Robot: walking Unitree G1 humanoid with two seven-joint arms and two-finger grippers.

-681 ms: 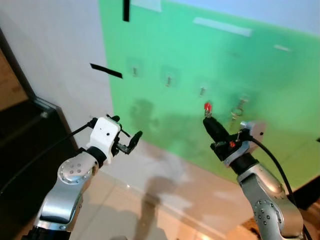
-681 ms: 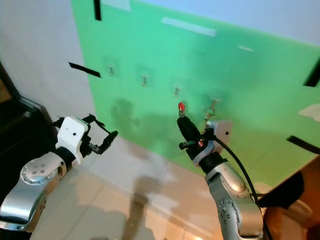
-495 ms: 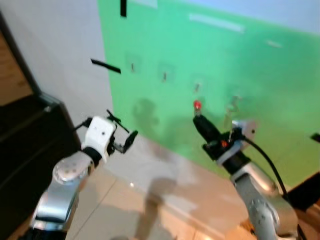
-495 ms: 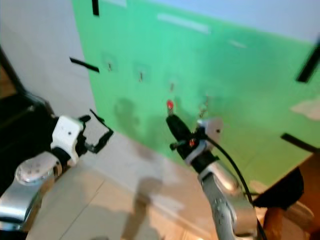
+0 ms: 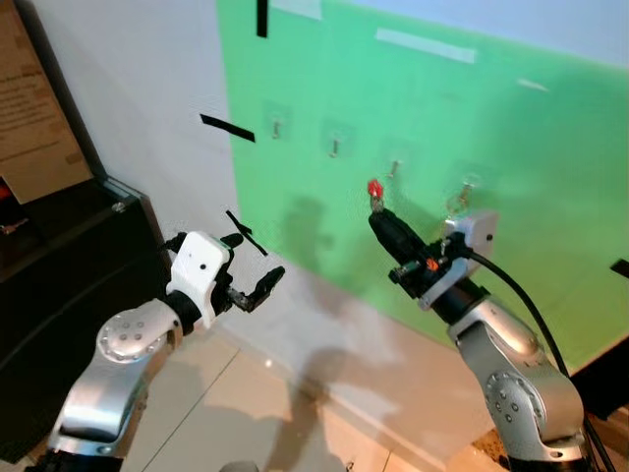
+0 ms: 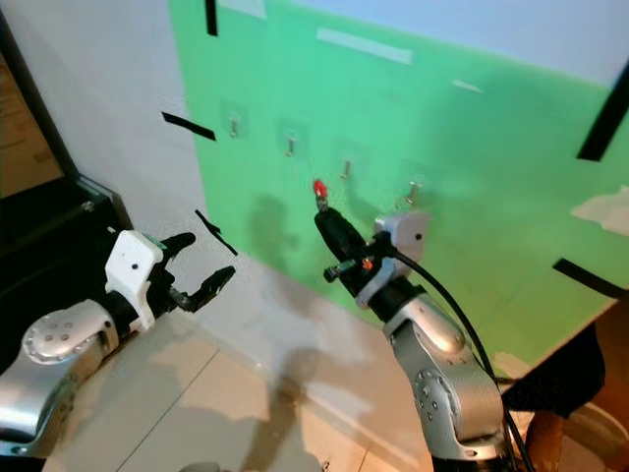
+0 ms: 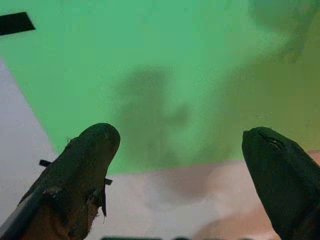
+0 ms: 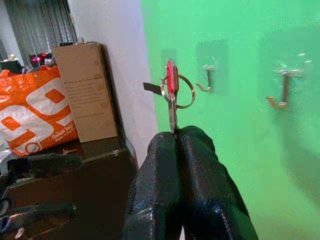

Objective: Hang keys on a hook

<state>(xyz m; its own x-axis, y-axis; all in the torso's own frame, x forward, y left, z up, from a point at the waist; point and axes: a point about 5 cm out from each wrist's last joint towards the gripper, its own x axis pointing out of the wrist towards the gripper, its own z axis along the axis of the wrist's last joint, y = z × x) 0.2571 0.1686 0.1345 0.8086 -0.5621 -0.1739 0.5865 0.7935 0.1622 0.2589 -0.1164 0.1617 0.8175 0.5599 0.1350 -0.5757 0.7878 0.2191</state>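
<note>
My right gripper (image 5: 381,213) is shut on a key (image 5: 373,188) with a red head and a metal ring (image 8: 183,92), held upright in front of the green wall panel (image 5: 511,138). A row of several small metal hooks (image 5: 335,147) runs across the panel. The key is just left of and below the third hook (image 5: 393,169), apart from it. In the right wrist view the key (image 8: 171,85) stands up from the closed fingertips (image 8: 195,142), with two hooks (image 8: 206,81) beyond it. My left gripper (image 5: 257,258) is open and holds nothing, lower left, near the wall.
A black cabinet (image 5: 59,265) stands at the left with a cardboard box (image 5: 34,118) on it and an orange bag (image 8: 30,120) beside the box. Black tape strips (image 5: 227,128) mark the white wall. Pale tiled floor (image 5: 256,413) lies below.
The camera has shifted. Against the row of hooks, my right gripper with the key has moved left and a little up. The left gripper stays open.
</note>
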